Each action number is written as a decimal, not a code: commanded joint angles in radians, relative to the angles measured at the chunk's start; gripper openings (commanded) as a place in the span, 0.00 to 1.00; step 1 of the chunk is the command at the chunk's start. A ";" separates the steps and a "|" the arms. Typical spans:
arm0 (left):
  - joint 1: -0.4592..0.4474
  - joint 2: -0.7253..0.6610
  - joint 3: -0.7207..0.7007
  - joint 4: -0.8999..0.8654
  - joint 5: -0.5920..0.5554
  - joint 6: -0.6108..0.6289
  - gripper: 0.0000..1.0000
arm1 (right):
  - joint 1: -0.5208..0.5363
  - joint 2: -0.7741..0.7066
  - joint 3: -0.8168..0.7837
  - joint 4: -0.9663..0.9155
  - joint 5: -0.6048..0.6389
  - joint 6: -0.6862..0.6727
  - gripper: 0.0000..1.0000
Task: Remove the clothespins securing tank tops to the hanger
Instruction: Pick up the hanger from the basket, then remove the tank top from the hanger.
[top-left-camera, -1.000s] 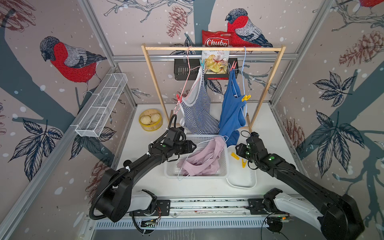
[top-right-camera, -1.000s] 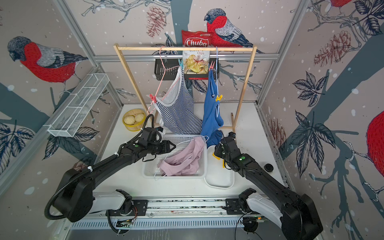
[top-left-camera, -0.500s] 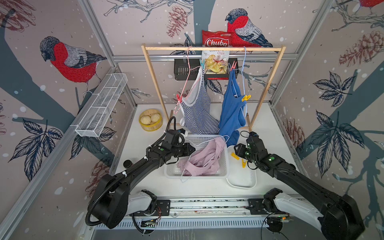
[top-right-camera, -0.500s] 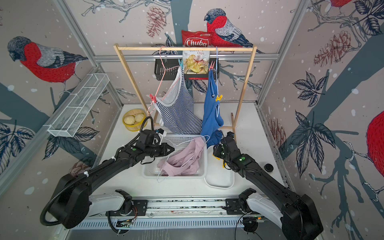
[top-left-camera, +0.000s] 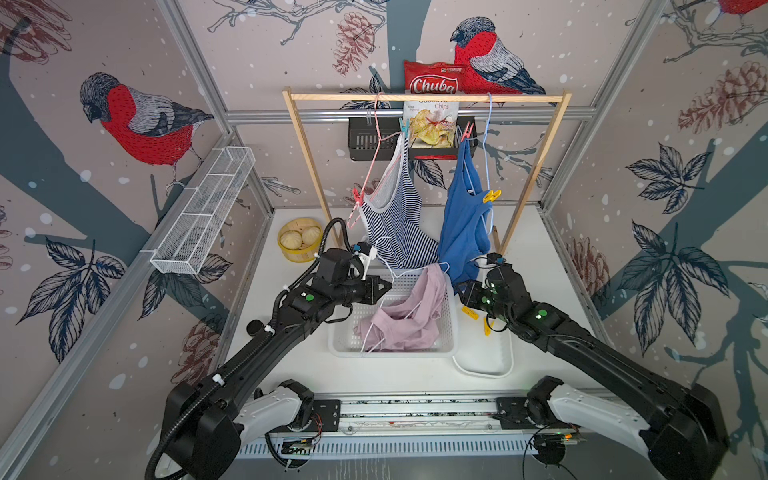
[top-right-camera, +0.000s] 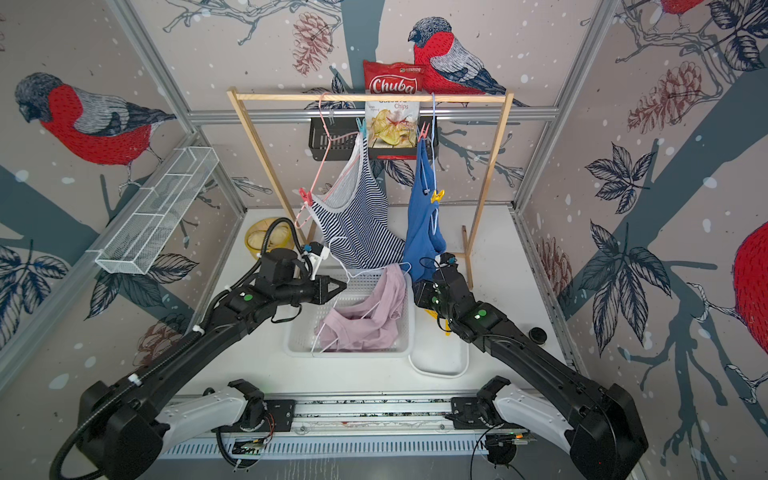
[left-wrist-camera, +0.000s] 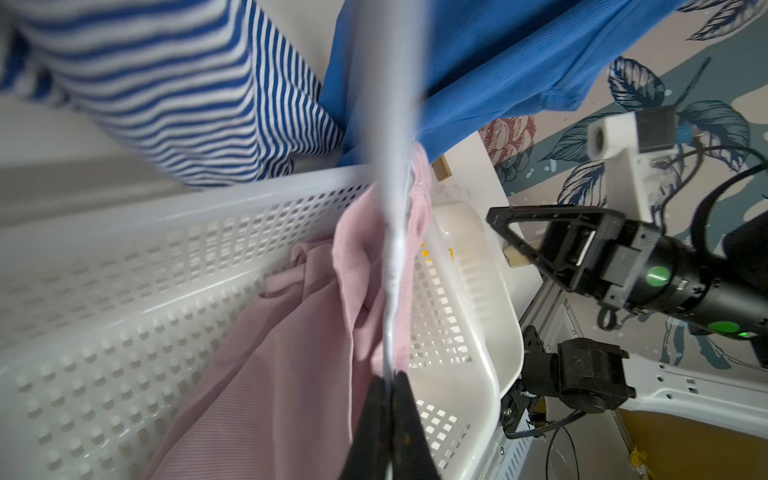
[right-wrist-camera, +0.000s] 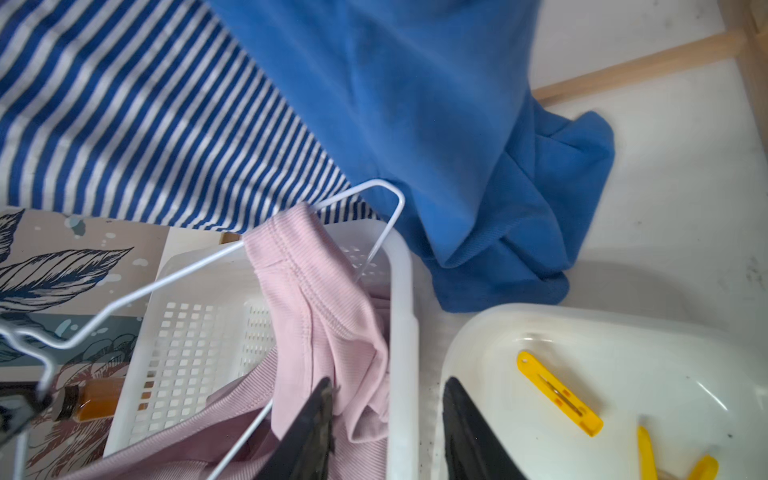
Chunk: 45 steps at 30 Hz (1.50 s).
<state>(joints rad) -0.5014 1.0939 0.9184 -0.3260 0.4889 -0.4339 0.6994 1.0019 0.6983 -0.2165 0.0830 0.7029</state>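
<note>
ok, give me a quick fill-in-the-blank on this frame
The left gripper is shut on the white ____.
The pink top lies in the perforated ____.
The clothespins in the tray are all ____.
Missing: hanger; basket; yellow.

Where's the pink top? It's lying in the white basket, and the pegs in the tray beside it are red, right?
Nearly. The pegs in the tray are yellow, not red; the right wrist view shows them. The pink top does lie in the white basket.
</note>
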 joint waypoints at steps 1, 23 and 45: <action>-0.012 -0.029 0.113 -0.158 -0.086 0.107 0.00 | 0.068 -0.018 0.036 0.055 0.078 -0.035 0.47; -0.043 -0.150 0.493 -0.261 -0.141 0.248 0.00 | 0.291 0.118 0.360 0.296 0.265 -0.294 0.65; -0.043 -0.151 0.505 -0.247 -0.139 0.259 0.00 | 0.226 0.186 0.439 0.304 0.228 -0.254 0.14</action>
<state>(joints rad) -0.5442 0.9382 1.4174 -0.5884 0.3630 -0.1844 0.9337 1.1973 1.1454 0.0532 0.3363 0.4232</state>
